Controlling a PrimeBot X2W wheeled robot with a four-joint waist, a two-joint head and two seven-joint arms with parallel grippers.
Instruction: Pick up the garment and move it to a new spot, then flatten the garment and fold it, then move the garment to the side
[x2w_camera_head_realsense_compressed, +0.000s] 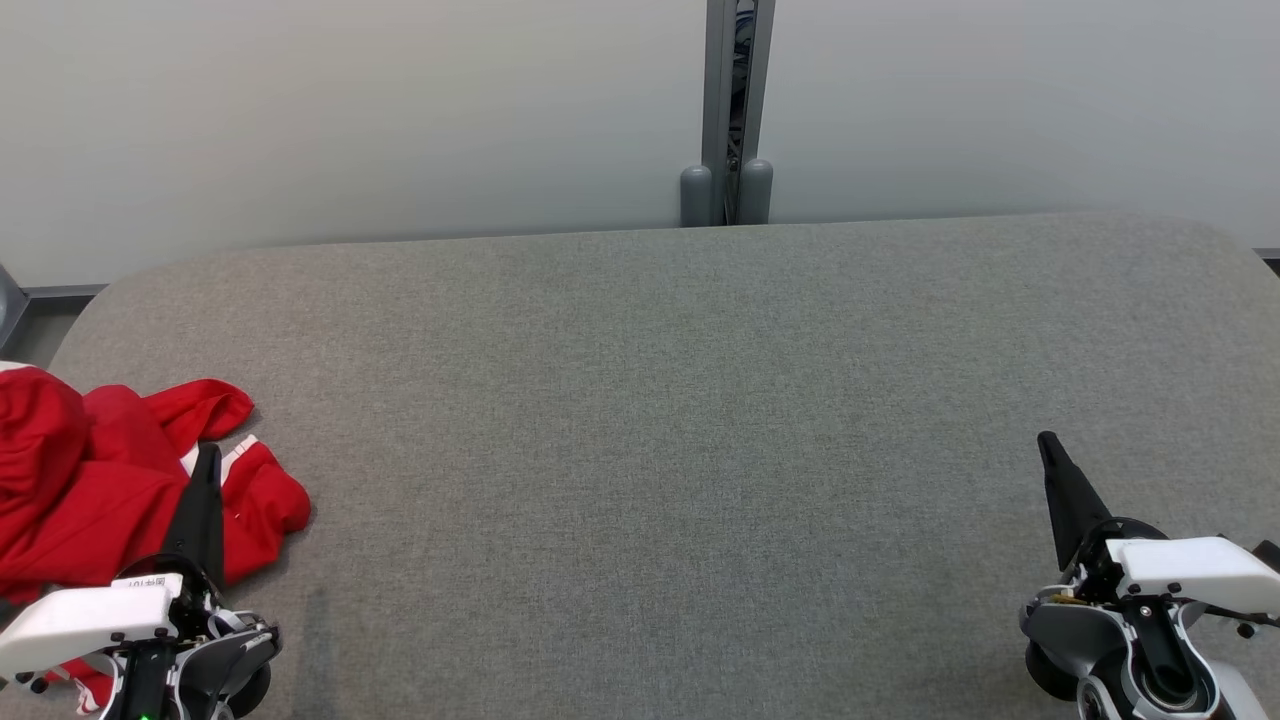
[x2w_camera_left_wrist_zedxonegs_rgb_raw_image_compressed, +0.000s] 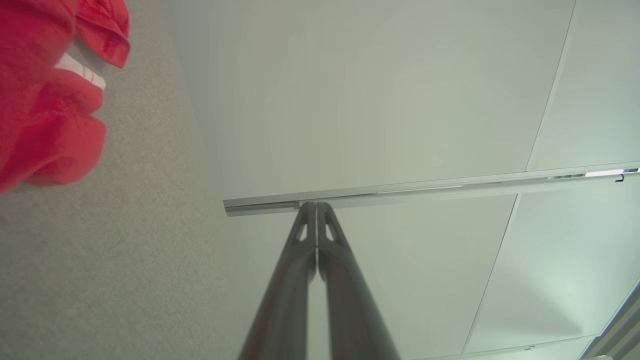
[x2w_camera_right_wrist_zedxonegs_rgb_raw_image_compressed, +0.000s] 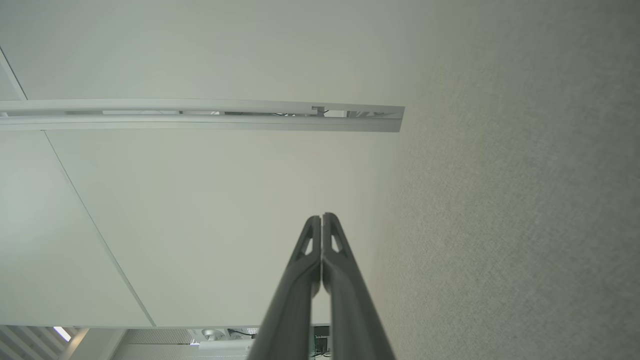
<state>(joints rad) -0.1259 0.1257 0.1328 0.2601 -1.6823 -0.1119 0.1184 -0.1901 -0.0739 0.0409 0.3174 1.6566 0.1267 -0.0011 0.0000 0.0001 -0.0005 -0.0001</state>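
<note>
garment: red with a white striped trim, lying in a crumpled heap at the far left edge of the worktop. part of it runs out of the head view. it is neither flattened nor folded, so no step of the task appears done.

left claw: clenched, fingers pressed together with nothing between them. in the head view its tip overlaps the heap. the left wrist view, however, shows the cloth off to one side of the fingers, which point toward the wall. judgement: it is near the garment but not gripping it. whether it touches cloth cannot be told.

right claw: clenched and empty, low at the right of the worktop, over bare grey surface and well apart from the garment.

placement: both arms sit at the near corners, seemingly parked. the left arm is on the garment's side, so it is the likely one to make the pick. the broad grey middle looks the likely new spot.

next move, as judged: the left claw must release and come down on the heap.

risk: a pinch on a single sleeve would drag the rest unevenly, and cloth this near the edge could slide off.
</note>
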